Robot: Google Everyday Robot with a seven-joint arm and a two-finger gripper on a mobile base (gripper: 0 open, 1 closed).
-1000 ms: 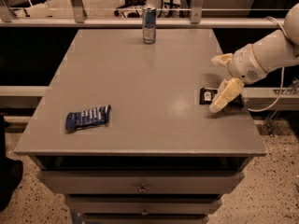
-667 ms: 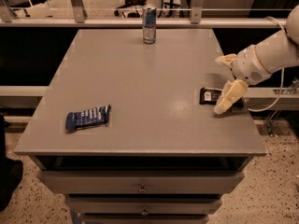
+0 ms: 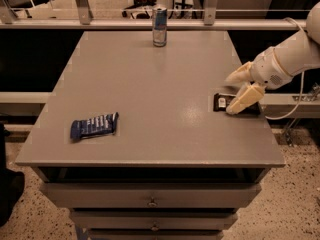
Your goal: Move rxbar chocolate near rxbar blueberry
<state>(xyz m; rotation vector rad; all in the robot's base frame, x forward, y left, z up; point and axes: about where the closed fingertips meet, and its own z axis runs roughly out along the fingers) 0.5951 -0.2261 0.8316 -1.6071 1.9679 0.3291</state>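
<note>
The rxbar chocolate (image 3: 221,103), a dark flat bar, lies near the right edge of the grey table (image 3: 150,74), mostly covered by my gripper. My gripper (image 3: 231,94) is right over it, open, with one cream finger on the far side and the other finger (image 3: 243,99) lying across the bar's near side. The rxbar blueberry (image 3: 94,126), a dark blue bar with white lettering, lies flat near the front left of the table, far from the gripper.
An upright blue-silver can (image 3: 159,26) stands at the back middle of the table. A rail with metal posts (image 3: 82,4) runs behind the table. Drawers (image 3: 150,196) sit below the front edge. A cable (image 3: 292,109) hangs at the right.
My gripper has dropped slightly and shifted a little over the chocolate bar. The bar, the blueberry bar and the can have not moved.
</note>
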